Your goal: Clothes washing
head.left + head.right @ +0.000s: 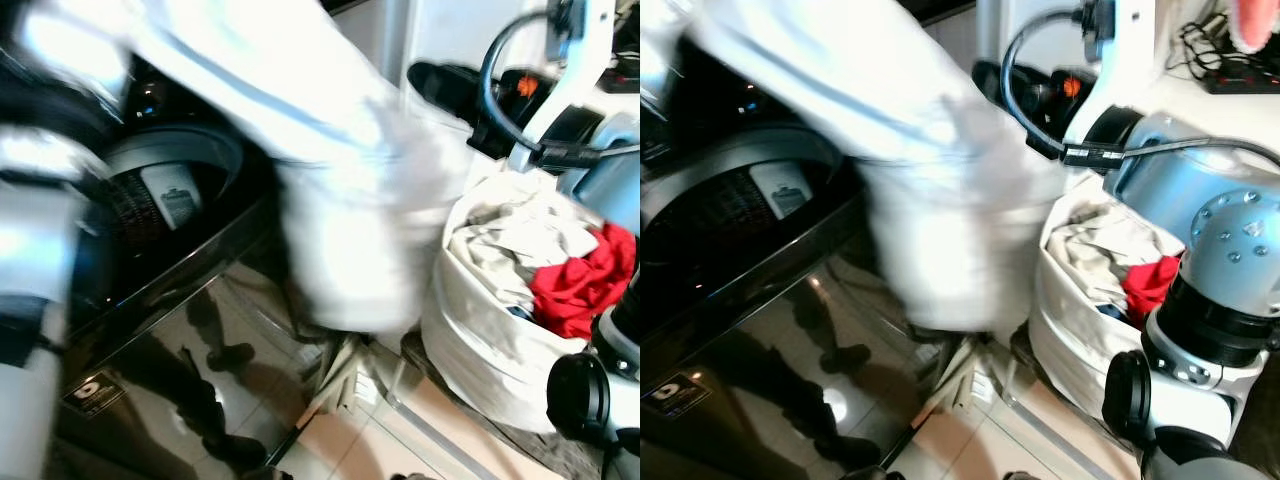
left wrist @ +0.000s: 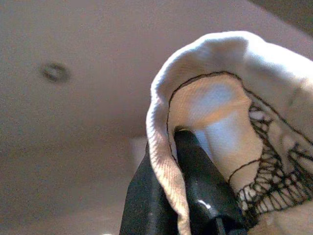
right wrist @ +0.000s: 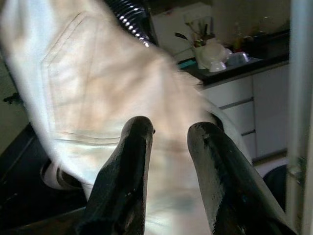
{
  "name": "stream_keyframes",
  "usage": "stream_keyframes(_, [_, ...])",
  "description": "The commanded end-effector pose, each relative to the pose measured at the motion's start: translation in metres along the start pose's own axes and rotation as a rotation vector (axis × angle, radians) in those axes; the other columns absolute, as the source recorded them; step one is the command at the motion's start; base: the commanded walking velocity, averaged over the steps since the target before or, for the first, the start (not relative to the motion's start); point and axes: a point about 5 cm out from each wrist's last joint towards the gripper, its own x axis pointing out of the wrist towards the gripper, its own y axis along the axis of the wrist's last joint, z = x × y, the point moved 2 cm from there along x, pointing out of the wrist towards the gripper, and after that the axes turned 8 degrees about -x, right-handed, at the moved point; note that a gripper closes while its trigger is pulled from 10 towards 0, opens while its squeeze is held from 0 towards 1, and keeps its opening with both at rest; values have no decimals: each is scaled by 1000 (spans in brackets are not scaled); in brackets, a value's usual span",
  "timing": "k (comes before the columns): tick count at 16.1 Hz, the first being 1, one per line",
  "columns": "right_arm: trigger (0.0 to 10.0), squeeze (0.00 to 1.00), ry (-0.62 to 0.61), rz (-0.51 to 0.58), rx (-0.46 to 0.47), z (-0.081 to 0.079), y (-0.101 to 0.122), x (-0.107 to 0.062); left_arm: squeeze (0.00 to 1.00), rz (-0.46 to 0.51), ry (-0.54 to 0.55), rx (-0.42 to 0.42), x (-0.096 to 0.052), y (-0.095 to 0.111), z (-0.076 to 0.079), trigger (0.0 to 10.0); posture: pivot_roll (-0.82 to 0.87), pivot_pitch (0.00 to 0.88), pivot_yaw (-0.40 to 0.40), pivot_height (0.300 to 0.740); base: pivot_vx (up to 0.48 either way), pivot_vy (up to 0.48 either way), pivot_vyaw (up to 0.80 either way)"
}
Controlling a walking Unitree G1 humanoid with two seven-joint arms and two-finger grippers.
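The white garment point(image 1: 330, 200) hangs in the air, blurred, between the open top of the dark washing machine point(image 1: 150, 300) on my left and the white laundry basket point(image 1: 480, 340) on my right. My left pincer point(image 2: 171, 161) holds it: the two black fingers point(image 2: 200, 181) are pressed together on a folded edge of the cloth with black stitching. My right pincer point(image 3: 168, 147) has its fingers spread with a gap between them, pointing at the hanging garment without gripping it. The washer's drum point(image 1: 165, 195) shows below the cloth. The basket stands on a dark surface above the tiled floor point(image 1: 350, 440) just beside the machine, with pale clothes point(image 1: 510, 245) and a red garment point(image 1: 585, 280) in it.
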Motion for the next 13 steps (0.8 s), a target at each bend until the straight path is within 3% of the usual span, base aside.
stream_keyframes(1, [10000,0,13,15,-36,-7,3,-1,0,-31,6,34,-2,-8,-1,0,-112,0,90,740,0,0,0])
stream_keyframes(2, [10000,0,12,13,-38,-7,2,-1,0,-87,-44,47,-13,-22,8,0,-112,0,89,740,0,0,0])
stream_keyframes(3, [10000,0,11,8,-38,-8,0,0,0,-196,-139,98,-36,-46,23,0,-110,0,85,740,0,0,0])
stream_keyframes(5, [10000,0,17,-8,-44,-10,-5,2,0,-398,-277,180,-71,-82,39,0,-109,0,81,740,0,0,0])
stream_keyframes(7, [10000,0,42,-35,-46,-18,-13,5,0,-719,-587,297,-141,-129,58,9137,-111,0,82,740,0,0,0])
stream_keyframes(8, [10000,0,50,-47,-53,-21,-17,5,0,-823,-634,271,-163,-140,59,10000,-113,0,82,740,0,0,0])
stream_keyframes(9, [10000,0,52,-50,-54,-22,-18,5,0,-846,-643,267,-168,-142,59,10000,-115,0,83,740,0,0,0])
stream_keyframes(12, [10000,0,64,-69,-48,-26,-24,6,0,-1028,-778,280,-204,-156,59,10000,-117,0,82,740,0,0,0])
stream_keyframes(13, [10000,0,66,-73,-50,-27,-25,6,0,-1100,-833,239,-215,-158,61,10000,-117,0,82,740,0,0,0])
